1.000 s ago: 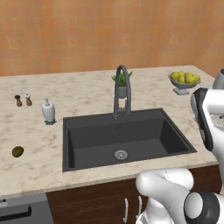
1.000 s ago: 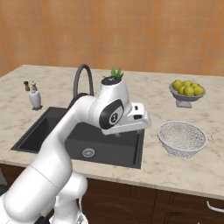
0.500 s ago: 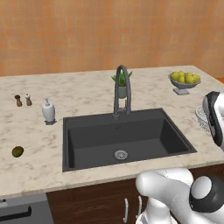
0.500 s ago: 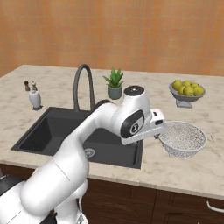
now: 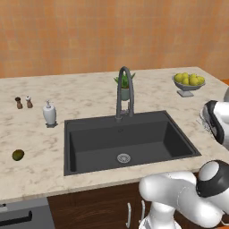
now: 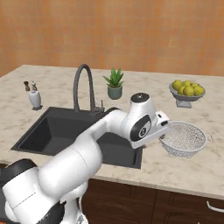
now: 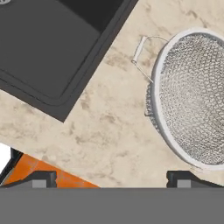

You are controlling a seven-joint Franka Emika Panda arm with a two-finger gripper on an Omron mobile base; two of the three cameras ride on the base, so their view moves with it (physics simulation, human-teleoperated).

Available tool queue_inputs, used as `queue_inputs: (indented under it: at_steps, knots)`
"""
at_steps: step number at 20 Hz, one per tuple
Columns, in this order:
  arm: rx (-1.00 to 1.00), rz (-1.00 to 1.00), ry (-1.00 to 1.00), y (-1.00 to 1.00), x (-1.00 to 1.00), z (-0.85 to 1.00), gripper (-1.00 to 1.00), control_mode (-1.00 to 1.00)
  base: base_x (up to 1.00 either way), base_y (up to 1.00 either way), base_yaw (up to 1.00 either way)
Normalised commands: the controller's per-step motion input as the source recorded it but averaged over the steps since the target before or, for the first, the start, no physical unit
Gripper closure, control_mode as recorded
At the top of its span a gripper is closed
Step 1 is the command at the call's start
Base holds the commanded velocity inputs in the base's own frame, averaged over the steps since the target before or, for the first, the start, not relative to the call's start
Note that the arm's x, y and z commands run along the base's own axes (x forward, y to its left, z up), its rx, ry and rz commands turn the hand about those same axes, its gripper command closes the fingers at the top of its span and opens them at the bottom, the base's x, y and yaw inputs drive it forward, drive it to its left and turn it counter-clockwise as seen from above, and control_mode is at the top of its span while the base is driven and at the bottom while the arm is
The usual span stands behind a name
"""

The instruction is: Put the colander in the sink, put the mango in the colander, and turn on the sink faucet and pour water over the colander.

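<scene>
The colander (image 6: pixel 183 138), a round wire-mesh bowl, sits on the counter to the right of the sink (image 6: pixel 39 131). In the hand view the colander (image 7: pixel 192 96) lies at the right with its thin wire handle (image 7: pixel 142 52) pointing toward the sink's side edge. My gripper (image 7: pixel 111 178) hovers open above the bare counter between them, with nothing between its fingers. The hand (image 6: pixel 159 127) sits just left of the colander's rim. The mango (image 5: pixel 18 154) lies far left on the counter. The sink faucet (image 5: pixel 125 89) stands behind the basin (image 5: pixel 89 147).
A footed bowl of yellow-green fruit (image 6: pixel 186 89) stands behind the colander. A small potted plant (image 6: pixel 114 83) is behind the faucet. A white soap dispenser (image 5: pixel 50 114) and two small shakers (image 5: pixel 23 102) stand left of the sink. The counter's front edge is close to the colander.
The arm has swung right, from above the sink to the counter beside the colander. The gripper has stayed open. Nothing on the counter has moved.
</scene>
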Motion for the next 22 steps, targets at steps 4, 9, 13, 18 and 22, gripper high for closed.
queue_inputs:
  at_steps: [4,9,13,18,22]
  knots:
    - [0.00,0.11,0.15,-0.32,0.52,-0.21,-1.00,-1.00,0.00,0.00,0.00]
    - [0.00,0.07,0.17,-0.31,0.47,-0.21,-1.00,-1.00,0.00,0.00,0.00]
    - [0.00,0.04,0.02,-0.23,0.23,-0.24,-1.00,-1.00,0.00,0.00,0.00]
    - [0.00,0.04,-0.02,-0.16,0.14,-0.26,-1.00,-1.00,0.00,0.00,0.00]
    - [0.00,0.02,-0.02,-0.12,0.21,-0.30,-1.00,-1.00,0.00,0.00,0.00]
